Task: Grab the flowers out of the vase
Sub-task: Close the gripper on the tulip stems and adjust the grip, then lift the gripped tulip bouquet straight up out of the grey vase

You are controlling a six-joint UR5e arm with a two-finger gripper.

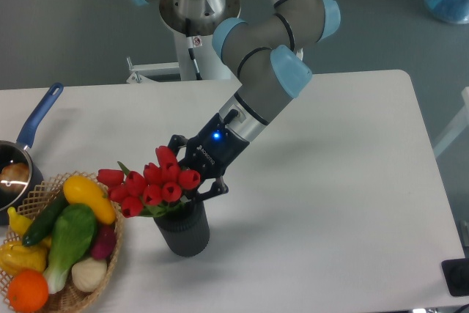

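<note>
From my screen, the gripper sits low over the table, its black fingers drawn in around the bunch just behind the blooms; the heads hide the contact, but I read it as clamped on the flowers. A small blue light glows on its dark, matte wrist body, and above that the arm rises in smooth grey tubes with glossy pale-blue rounded caps at the joints.

The flowers are plump red tulip buds, packed tight and tilted toward the left, with green leaf tips poking out beneath them. Their lower ends sit at the round mouth of the vase, so the bunch is still in it. The vase is a short dark grey cylinder with finely ribbed sides, standing upright on the smooth white table.

Just left of the vase is a woven wicker basket heaped with glossy produce: a yellow squash, green vegetables, an orange, a pale bulb. Beyond it, at the left edge, I see a metal saucepan with a long blue handle.
</note>
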